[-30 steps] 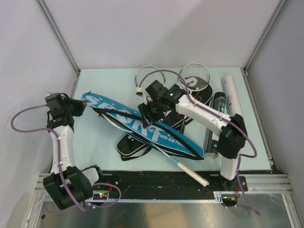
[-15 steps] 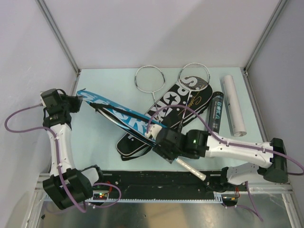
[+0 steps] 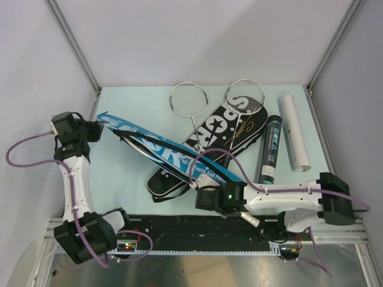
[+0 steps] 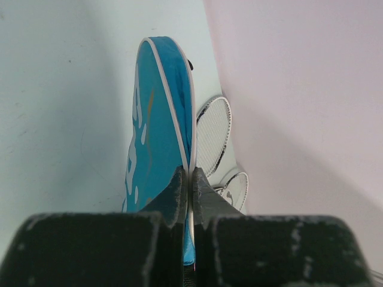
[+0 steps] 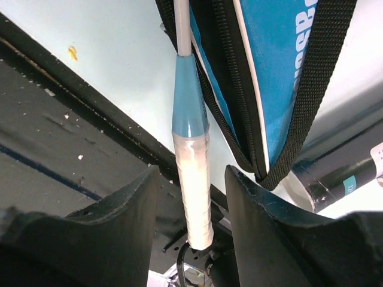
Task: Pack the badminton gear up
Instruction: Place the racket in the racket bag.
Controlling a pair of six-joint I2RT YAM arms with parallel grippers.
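Observation:
My left gripper [image 3: 91,129] is shut on the rim of the blue "SPORT" bag [image 3: 161,149], holding its far-left tip edge-up; the pinch shows in the left wrist view [image 4: 191,179]. The bag lies across a black "SPORT" bag [image 3: 224,128]. A racket's white handle [image 5: 194,191] with a blue cone sticks out of the blue bag [image 5: 269,66]. My right gripper [image 5: 191,173] is open with a finger on each side of this handle, not touching it. In the top view it [image 3: 205,198] is at the table's near edge. Two racket heads [image 3: 188,98] lie at the back.
A black shuttle tube [image 3: 269,149] and a white tube [image 3: 294,131] lie side by side at the right. The black base rail [image 3: 161,224] runs along the near edge under the handle's end [image 3: 251,219]. Grey walls close in on the left, back and right.
My right arm swung from above the bags down to the near edge and now straddles the racket handle. My left gripper kept hold of the blue bag's tip and raised it slightly.

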